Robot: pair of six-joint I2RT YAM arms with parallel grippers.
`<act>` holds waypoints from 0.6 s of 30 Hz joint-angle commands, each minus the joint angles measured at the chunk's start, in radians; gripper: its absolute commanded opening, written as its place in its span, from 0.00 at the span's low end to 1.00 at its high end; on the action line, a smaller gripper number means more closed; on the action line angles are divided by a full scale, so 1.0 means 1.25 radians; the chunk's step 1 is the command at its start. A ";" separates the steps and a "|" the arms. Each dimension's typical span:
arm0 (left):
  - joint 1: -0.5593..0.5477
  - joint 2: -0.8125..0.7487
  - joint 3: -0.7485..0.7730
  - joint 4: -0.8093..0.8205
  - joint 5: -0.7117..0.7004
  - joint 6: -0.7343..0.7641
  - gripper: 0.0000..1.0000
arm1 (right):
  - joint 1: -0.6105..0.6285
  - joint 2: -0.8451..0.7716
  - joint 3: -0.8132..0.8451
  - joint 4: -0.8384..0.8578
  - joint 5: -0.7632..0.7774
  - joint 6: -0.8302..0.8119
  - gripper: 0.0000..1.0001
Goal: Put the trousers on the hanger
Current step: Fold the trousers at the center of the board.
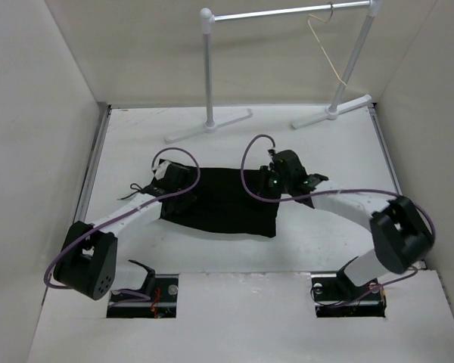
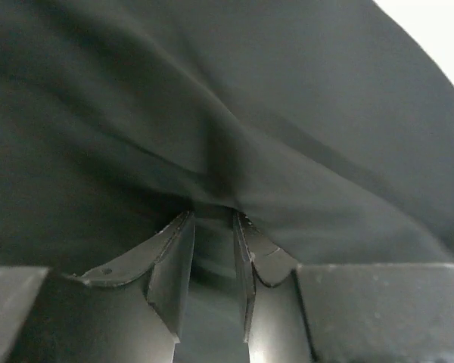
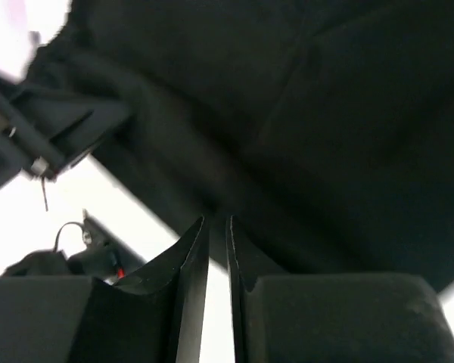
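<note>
The black trousers (image 1: 223, 204) are spread as a folded panel in the middle of the white table. My left gripper (image 1: 170, 179) is at their upper left corner and my right gripper (image 1: 276, 175) at their upper right corner. In the left wrist view the gripper (image 2: 212, 215) is part open at a fold of the trousers (image 2: 212, 113). In the right wrist view the gripper (image 3: 217, 219) is shut on the edge of the trousers (image 3: 325, 113). The pale cream hanger (image 1: 323, 45) hangs by its hook from the rail at the back right, well away from both grippers.
The white-and-silver rail stand (image 1: 208, 68) stands at the back of the table, its two feet reaching forward. White walls close in the left, right and back. The arm bases sit at the near edge.
</note>
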 commanded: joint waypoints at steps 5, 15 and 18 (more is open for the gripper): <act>0.113 -0.085 -0.165 0.048 0.018 -0.014 0.25 | -0.103 0.272 0.049 0.200 -0.022 0.038 0.15; 0.134 -0.240 -0.081 -0.082 0.040 0.007 0.34 | -0.111 0.219 0.064 0.216 -0.050 0.077 0.45; 0.091 -0.228 -0.011 -0.101 0.037 0.002 0.34 | -0.108 0.092 0.028 0.189 -0.064 0.070 0.67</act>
